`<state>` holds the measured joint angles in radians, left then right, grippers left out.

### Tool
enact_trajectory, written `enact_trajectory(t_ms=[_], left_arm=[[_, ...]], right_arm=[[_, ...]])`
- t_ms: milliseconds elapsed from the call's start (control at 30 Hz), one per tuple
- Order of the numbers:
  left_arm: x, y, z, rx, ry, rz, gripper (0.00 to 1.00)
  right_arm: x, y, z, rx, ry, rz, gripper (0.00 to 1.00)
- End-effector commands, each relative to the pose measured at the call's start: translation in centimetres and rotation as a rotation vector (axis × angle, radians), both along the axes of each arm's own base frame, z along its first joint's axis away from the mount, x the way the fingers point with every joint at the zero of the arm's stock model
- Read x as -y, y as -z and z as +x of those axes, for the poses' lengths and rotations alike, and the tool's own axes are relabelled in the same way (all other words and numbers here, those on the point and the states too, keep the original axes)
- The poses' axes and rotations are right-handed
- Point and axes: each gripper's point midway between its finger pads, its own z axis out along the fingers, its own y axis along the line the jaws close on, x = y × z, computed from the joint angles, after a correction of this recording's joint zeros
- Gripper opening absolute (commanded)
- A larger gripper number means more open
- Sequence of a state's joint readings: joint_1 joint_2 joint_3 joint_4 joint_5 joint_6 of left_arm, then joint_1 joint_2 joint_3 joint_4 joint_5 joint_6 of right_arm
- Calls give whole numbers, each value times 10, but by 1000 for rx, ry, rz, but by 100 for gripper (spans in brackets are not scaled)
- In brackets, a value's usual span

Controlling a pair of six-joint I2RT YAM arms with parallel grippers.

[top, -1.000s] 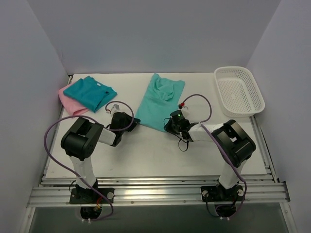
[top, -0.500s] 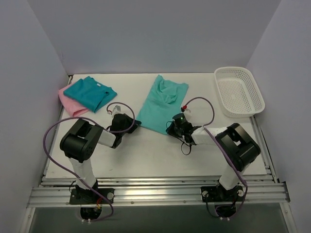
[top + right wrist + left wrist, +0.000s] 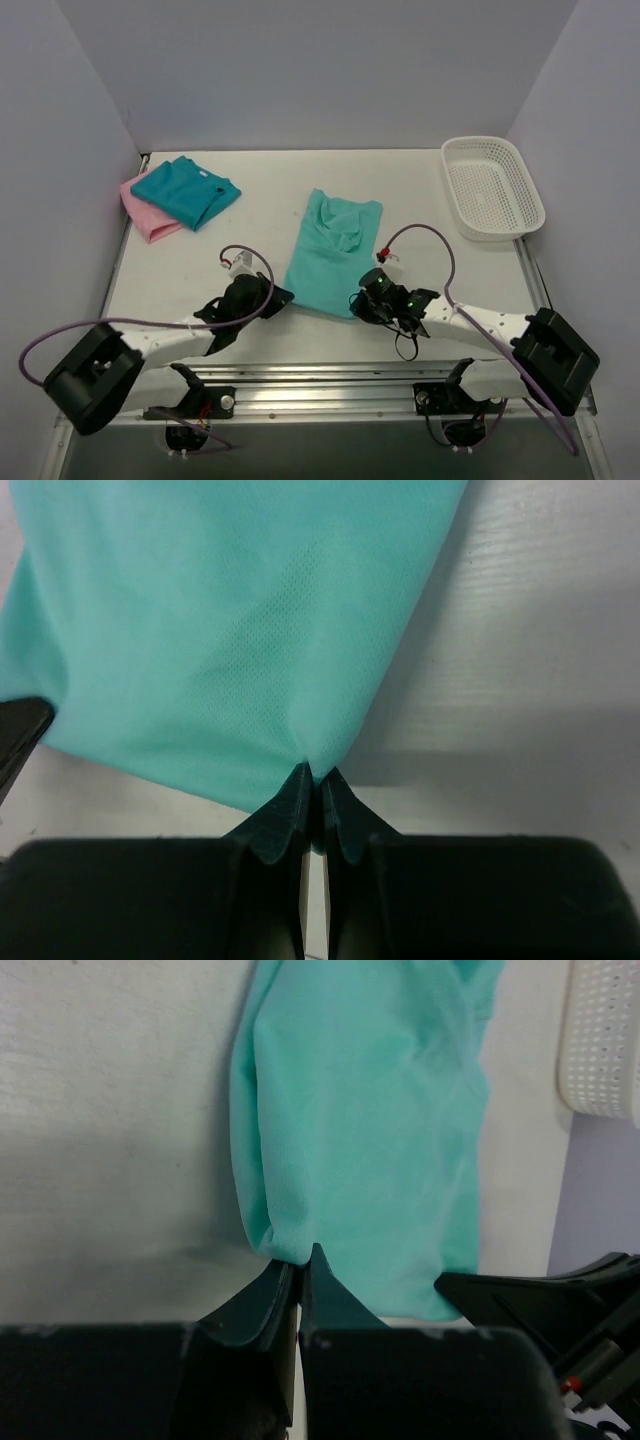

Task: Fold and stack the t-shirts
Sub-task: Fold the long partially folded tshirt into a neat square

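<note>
Between my black left fingers [image 3: 255,1305], and also between my black right fingers [image 3: 280,820], I see the sea-green t-shirt [image 3: 333,250]; it is light and plain, with a fine dotted weave close to the right tips. At the far left of the table the teal-blue t-shirt [image 3: 185,190] is darker and also plain, and the pink t-shirt [image 3: 143,218] beside it is pale. Beyond the left fingers the basket [image 3: 492,187] is white with a pattern of small holes, the table [image 3: 420,215] is off-white, and the wall [image 3: 320,70] is lavender-grey.

Lab cell: blank walls [image 3: 300,70], aluminium rail frame [image 3: 330,398]
</note>
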<state>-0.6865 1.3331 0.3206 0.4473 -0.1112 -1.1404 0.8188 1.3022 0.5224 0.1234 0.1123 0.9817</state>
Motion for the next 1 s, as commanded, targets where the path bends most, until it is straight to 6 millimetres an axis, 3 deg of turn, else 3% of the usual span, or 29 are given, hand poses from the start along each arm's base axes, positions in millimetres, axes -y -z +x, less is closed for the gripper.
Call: enact_trajectory(t_ms=[0,33,133,300,467,500,567,600,700,833,967], left_arm=[[-22,-27,-17,23,-85,81,2],[-27,-41,-29,38,-76,90,2],[-43,-76,-33,106,-118,90,2],[-53,-113,-26,187,-158,87,2],[-38,-119,-10,205,-152,102,2],[-37,-119,-7,208,-150,111,2],[-29,-122,1,216,-150,112,2],[-27,-122,4,221,-147,123,2],[-21,-133,17,245,-155,133,2],[-22,-148,37,262,-174,154,3],[-26,-166,54,286,-190,131,3]], right_arm=[[27,-4,-15,-14,67,-82,0],[27,-15,-13,13,79,-66,0],[32,-30,-11,45,95,-76,0],[37,-46,6,94,115,-135,0],[26,-52,37,106,102,-201,0],[18,-65,48,131,103,-189,0],[14,-64,60,130,93,-227,0],[7,-77,71,157,99,-216,0],[5,-76,90,153,97,-255,0],[0,-88,122,159,105,-272,0],[-2,-101,139,175,102,-273,0]])
